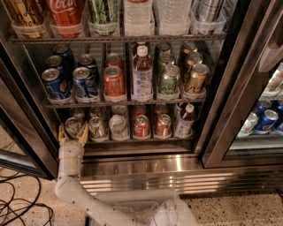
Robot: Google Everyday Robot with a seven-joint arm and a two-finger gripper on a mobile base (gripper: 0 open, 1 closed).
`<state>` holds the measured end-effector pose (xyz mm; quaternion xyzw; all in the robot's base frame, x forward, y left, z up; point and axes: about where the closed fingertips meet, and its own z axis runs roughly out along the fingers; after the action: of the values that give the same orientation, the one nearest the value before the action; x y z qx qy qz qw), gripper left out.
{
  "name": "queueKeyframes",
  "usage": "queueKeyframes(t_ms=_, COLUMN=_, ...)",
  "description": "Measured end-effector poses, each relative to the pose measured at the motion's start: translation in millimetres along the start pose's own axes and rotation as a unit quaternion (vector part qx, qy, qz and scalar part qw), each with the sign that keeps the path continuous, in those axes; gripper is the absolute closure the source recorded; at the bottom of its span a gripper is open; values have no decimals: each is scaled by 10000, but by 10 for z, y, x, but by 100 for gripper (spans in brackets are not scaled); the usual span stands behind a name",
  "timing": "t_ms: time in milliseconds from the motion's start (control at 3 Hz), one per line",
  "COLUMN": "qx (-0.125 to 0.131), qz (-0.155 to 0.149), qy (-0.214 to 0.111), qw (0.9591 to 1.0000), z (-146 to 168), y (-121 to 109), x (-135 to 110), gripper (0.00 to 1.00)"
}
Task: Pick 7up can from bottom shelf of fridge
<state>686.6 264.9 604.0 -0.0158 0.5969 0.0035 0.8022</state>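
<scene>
Camera view, gripper (pixel 72 132) jaws spread, flanking 7up can (pixel 73 125), bottom shelf (pixel 141 141)

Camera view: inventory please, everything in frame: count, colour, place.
fridge: 1, stainless steel, fills view
top-rack drinks: several, mixed, cut off at top
blue cans: several, middle rack left
red cans: lane, middle rack
bottle: 1, reddish-brown, middle rack centre
green cans: lane, middle rack
copper cans: lane, middle rack right
bottom shelf: 1, dark wire
7up can: 1, pale, bottom shelf far left
other bottom-shelf cans: front four, pale, red, copper
small bottle: 1, bottom shelf right
cables: black, floor left
arm: 1, white, bottom left
gripper: 1, tan fingers open either side of 7up can
</scene>
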Motion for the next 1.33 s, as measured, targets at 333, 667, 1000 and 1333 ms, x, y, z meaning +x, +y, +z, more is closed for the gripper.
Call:
queueKeyframes(t_ms=333, qx=85, qz=-48, qy=107, qw=9999, z=87, y=-97, x=94, gripper=51)
queueKeyframes(t_ms=667, qx=95, qz=-65, qy=135, qw=9998, z=88, y=-139, x=89, gripper=74)
queueKeyframes(t_ms=1000, qx=61, qz=-98, qy=146, qw=9998, z=43, y=-185, x=84, gripper=96)
queueKeyframes(t_ms=1333, qx=-120, qz=-69, qy=-49, qw=9999, z=-107, y=-229, x=-192, gripper=100)
